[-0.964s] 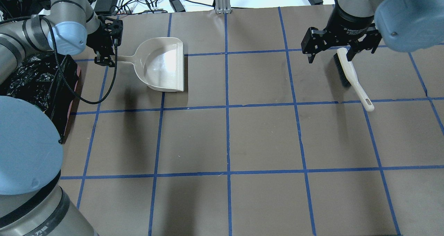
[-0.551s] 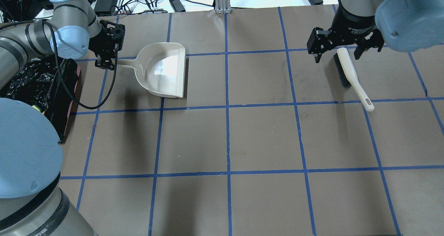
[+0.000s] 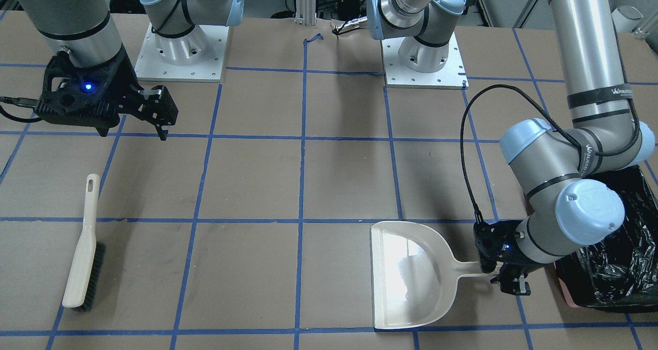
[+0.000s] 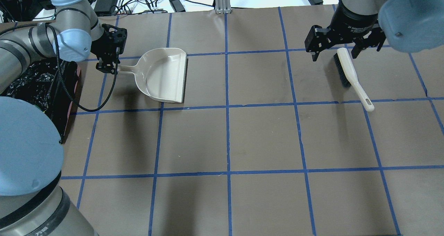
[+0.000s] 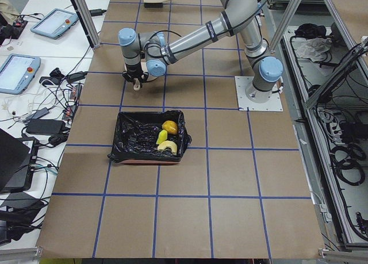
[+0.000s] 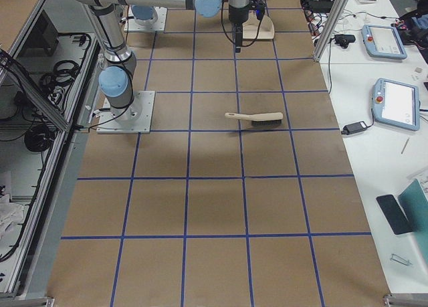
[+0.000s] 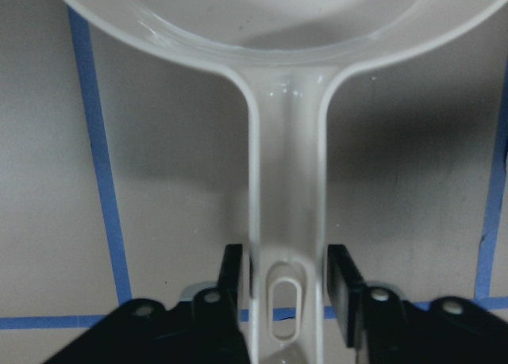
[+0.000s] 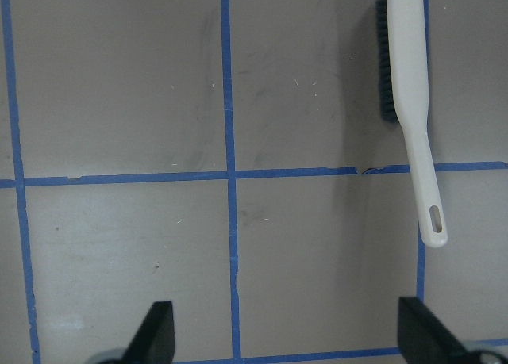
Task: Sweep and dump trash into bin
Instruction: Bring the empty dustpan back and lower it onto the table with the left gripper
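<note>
The cream dustpan (image 4: 163, 75) lies on the table at the far left. My left gripper (image 4: 110, 65) is opening around its handle (image 7: 286, 182), a finger (image 7: 343, 289) on each side; it shows in the front view (image 3: 506, 277) too. The black-lined bin (image 4: 34, 83) stands left of it, behind my left arm. The trash (image 5: 165, 136), yellow and tan pieces, lies inside the bin in the left side view. My right gripper (image 4: 334, 52) is open and empty, above the head of the brush (image 4: 350, 76).
The brush lies flat on the far right of the table, handle toward the robot (image 3: 82, 252) (image 8: 413, 118). The brown table has blue tape grid lines (image 4: 227, 106). Cables and devices lie beyond the far edge (image 4: 138, 0).
My left gripper has shifted slightly right and toward the robot with the dustpan, which has turned a little. My right gripper has moved slightly away from the brush, still open.
</note>
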Available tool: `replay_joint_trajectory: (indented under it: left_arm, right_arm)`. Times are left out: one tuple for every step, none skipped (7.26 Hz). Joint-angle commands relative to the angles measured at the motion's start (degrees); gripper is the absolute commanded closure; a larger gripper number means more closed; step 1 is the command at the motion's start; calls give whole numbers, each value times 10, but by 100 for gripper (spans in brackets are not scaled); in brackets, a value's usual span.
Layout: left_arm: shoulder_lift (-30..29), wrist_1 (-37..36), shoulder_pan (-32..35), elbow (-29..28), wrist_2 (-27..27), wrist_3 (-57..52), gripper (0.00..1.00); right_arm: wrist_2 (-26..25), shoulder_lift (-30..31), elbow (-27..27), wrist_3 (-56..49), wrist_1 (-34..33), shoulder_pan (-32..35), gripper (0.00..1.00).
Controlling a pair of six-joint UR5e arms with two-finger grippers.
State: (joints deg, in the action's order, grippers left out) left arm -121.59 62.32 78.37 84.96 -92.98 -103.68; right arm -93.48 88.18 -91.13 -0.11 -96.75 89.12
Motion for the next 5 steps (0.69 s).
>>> replay_joint_trajectory:
  left_arm:
    - [26, 3, 7, -10, 30, 10, 12]
    - [54, 32, 12, -23, 54, 22, 14]
    - [77, 72, 14, -37, 55, 44, 14]
    - [103, 109, 26, -52, 54, 78, 14]
    - [132, 157, 38, -65, 54, 129, 14]
  right_arm:
    - [21, 13, 0, -1, 1, 1, 0]
    - [31, 11, 0, -1, 1, 0, 0]
    - [31, 11, -1, -1, 1, 0, 0]
    - [31, 11, -1, -2, 1, 0, 0]
    - [31, 11, -1, -2, 1, 0, 0]
